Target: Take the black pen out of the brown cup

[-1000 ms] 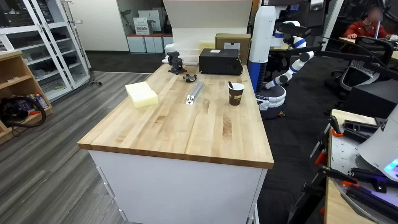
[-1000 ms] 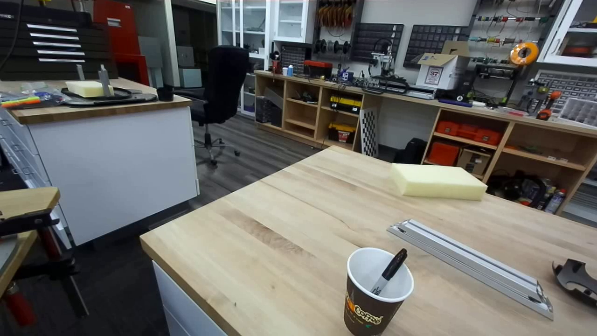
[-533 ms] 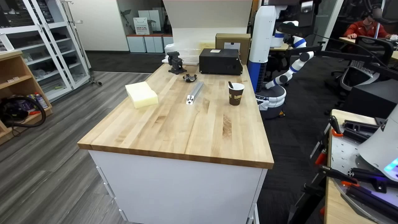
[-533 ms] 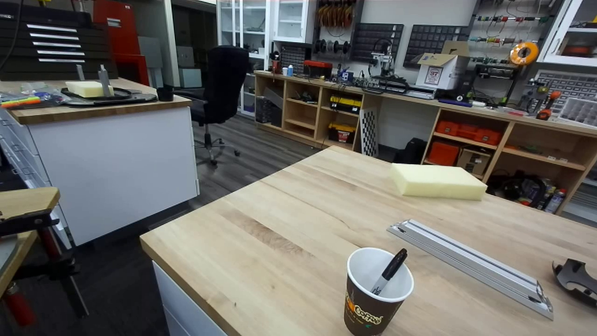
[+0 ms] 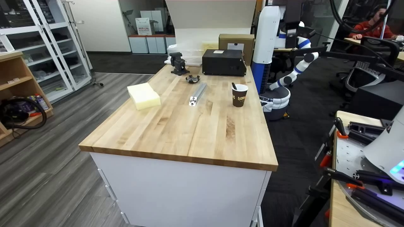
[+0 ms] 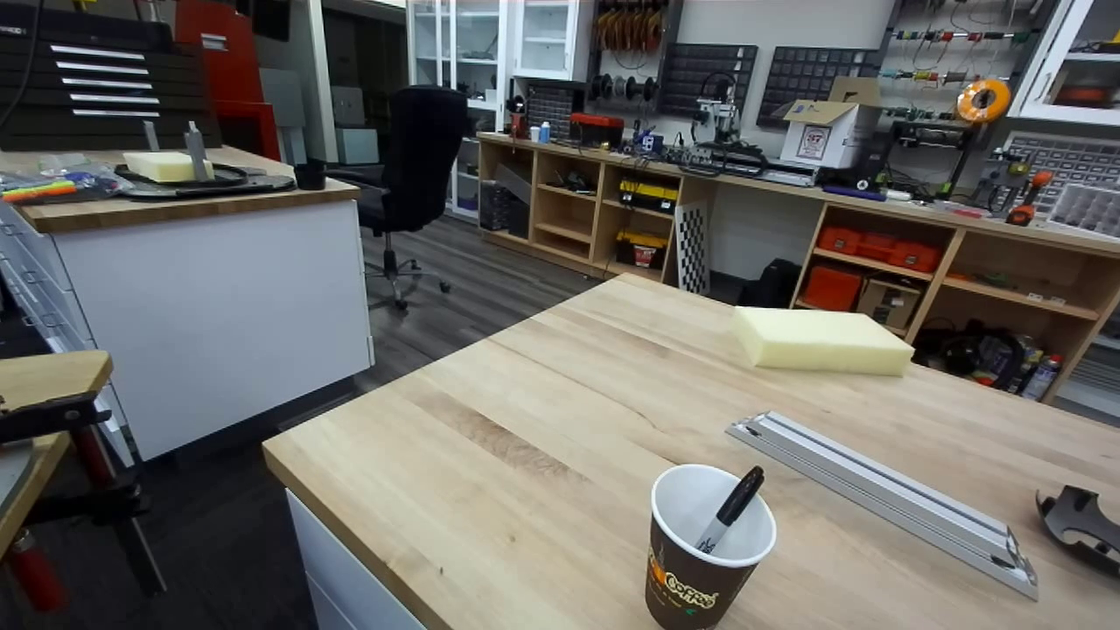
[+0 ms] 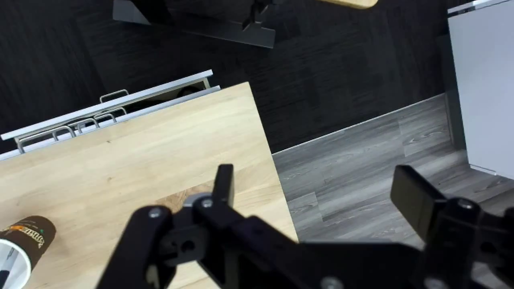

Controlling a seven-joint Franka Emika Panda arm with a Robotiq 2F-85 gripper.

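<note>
The brown cup [image 5: 240,97] stands upright near the table's edge in both exterior views [image 6: 696,588]. The black pen [image 6: 740,500] leans inside it, its black end above the pale rim; its tip [image 5: 234,85] also shows in an exterior view. In the wrist view the cup [image 7: 38,236] is at the lower left, with part of the pen [image 7: 4,277] inside, cut by the frame edge. My gripper [image 7: 313,180] is open and empty, its fingers over the table corner and floor, away from the cup. In an exterior view my dark gripper [image 5: 291,31] hangs high at the top, above table height.
On the wooden table [image 5: 176,135] lie a pale yellow foam block [image 5: 143,96], a silver metal bar [image 5: 198,94] and a black curved part [image 5: 192,78]. A black box [image 5: 224,63] and a black roundish object [image 5: 178,64] stand at the back.
My gripper has moved left and swung downward at the top of an exterior view. A dark shape now shows at the top left of an exterior view. Cup and pen have not moved.
</note>
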